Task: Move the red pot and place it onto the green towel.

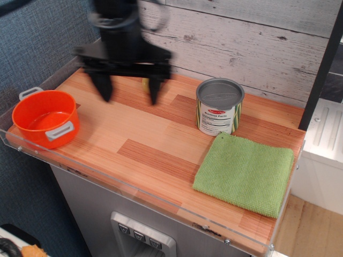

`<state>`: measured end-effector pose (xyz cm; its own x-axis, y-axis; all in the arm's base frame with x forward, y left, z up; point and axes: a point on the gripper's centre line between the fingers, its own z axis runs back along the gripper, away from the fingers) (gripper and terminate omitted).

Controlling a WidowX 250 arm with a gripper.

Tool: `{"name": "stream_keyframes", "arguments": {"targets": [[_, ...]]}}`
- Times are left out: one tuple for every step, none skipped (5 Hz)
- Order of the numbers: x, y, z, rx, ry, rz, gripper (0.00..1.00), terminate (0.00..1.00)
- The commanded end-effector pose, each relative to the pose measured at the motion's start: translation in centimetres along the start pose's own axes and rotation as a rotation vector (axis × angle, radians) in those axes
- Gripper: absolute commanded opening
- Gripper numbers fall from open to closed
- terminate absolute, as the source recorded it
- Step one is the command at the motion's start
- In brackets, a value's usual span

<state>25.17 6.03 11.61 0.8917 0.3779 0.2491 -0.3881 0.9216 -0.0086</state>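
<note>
The matte black two-fingered tool (129, 91) is blurred, so fine detail is hard to read. A wide black crossbar carries two tapered black fingers (104, 86), one at each end. Above sits a thick dark cylindrical body, with what looks like a thin black cable looping beside it.

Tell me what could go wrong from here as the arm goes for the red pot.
1. The red pot sits at the table's front-left corner, so a clumsy touch from the open pincer might push it against the clear edge guard.
2. The tin can stands just behind the green towel; the pot, once carried, could clip it.
3. The arm looks motion-blurred, so it may be moving fast and overshoot.
</note>
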Motion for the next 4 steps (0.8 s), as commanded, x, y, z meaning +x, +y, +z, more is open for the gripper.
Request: {"name": "stream_keyframes", "arguments": {"targets": [[3.0,7.9,-3.7,0.010,-0.014,0.193,1.00,0.00],[3.8,9.1,-5.0,0.043,-0.020,0.225,1.00,0.00],[3.8,10.8,-5.2,0.089,-0.005,0.244,1.00,0.00],[3.9,11.3,-6.1,0.074,0.001,0.278,1.00,0.00]]}}
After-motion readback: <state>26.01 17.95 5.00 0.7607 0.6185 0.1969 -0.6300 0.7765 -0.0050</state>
